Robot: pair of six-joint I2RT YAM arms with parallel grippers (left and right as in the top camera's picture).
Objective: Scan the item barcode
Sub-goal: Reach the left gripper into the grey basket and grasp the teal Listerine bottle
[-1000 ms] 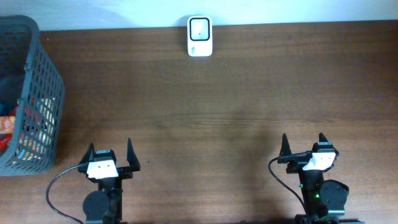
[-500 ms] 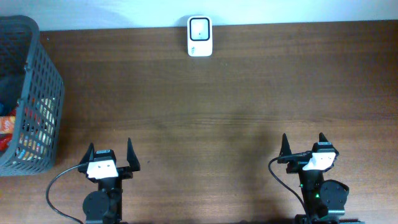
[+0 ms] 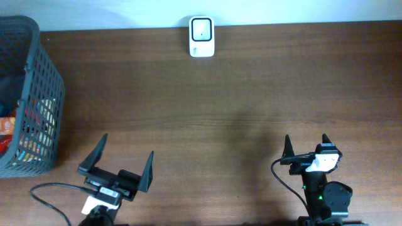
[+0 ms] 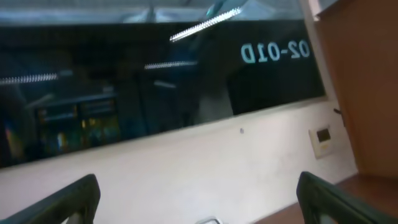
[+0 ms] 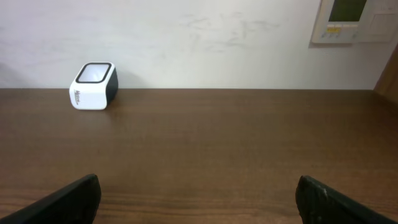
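Observation:
A white barcode scanner with a dark window stands at the table's far edge, and in the right wrist view the scanner is far ahead on the left. Colourful packets, the items, lie inside the grey basket at the left; no barcode shows. My left gripper is open and empty, lifted off the near edge and tilted up, so its camera looks at a wall and a dark window. My right gripper is open and empty, low over the near right of the table.
The brown table runs from the basket to the right edge. A wall panel hangs behind the table's far right. In the left wrist view only the scanner's top peeks in at the bottom.
My left gripper has risen and tilted upward, shifting a little right and toward the camera. The right arm, scanner and basket have not moved.

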